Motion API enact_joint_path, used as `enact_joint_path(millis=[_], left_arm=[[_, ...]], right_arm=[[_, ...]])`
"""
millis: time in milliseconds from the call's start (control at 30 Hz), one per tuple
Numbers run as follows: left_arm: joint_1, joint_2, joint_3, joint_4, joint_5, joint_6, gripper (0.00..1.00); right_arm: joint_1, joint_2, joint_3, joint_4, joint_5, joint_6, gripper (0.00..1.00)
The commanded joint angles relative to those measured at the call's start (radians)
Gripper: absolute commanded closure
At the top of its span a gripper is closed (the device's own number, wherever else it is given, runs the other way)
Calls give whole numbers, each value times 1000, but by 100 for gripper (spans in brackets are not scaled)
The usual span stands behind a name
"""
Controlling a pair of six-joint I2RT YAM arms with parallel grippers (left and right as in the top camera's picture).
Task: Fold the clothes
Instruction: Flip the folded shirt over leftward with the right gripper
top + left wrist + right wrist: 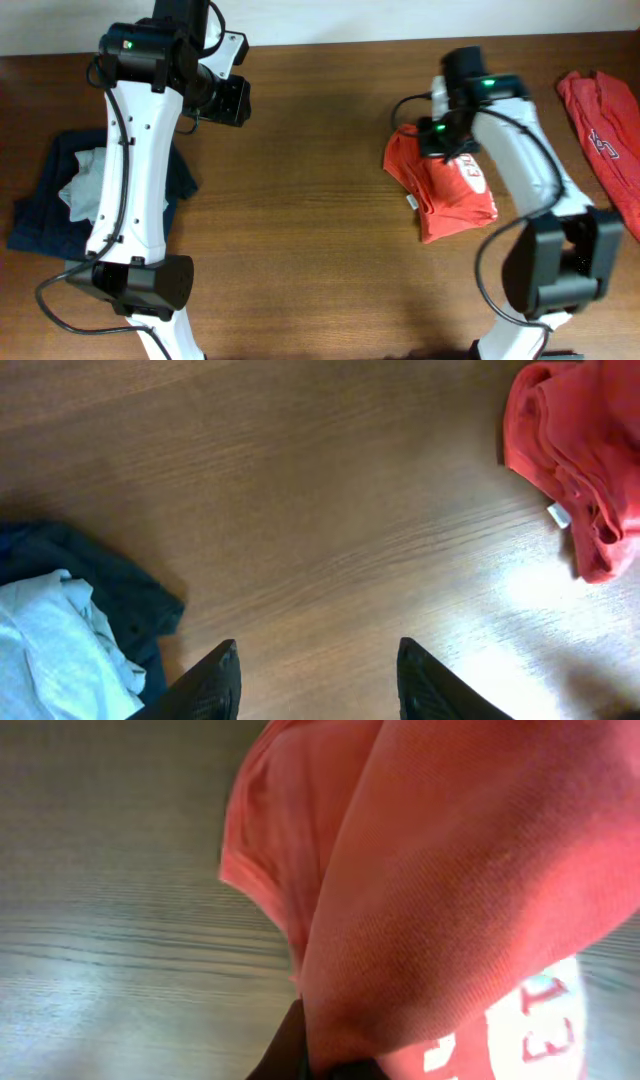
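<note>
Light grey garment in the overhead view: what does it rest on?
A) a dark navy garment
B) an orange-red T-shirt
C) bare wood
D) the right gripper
A: the light grey garment lies bunched on top of the dark navy garment, which shows around it.

Brown wooden table point(320, 200) bearing, at left, a crumpled navy garment point(40, 215) with pale cloth point(85, 185) on it, possibly a shirt; right of centre, a bunched orange-red T-shirt point(455, 205); far right, a second red T-shirt point(610, 140).
</note>
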Motion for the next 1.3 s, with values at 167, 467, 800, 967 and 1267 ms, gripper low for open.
enact_joint_path(millis=[167, 467, 800, 967, 1267], left_arm=[[5, -21, 17, -4, -3, 17, 50], [4, -21, 17, 18, -2, 17, 49], [3, -21, 17, 54, 21, 17, 49], [3, -21, 16, 72, 21, 16, 49], [-2, -20, 15, 84, 74, 17, 40]], right_arm=[[75, 73, -6, 7, 48, 29, 57], [31, -68, 12, -16, -26, 35, 27], [-158, -47, -38, -76, -111, 82, 94], [-161, -43, -253, 33, -139, 82, 93], [-165, -44, -525, 220, -141, 88, 96]])
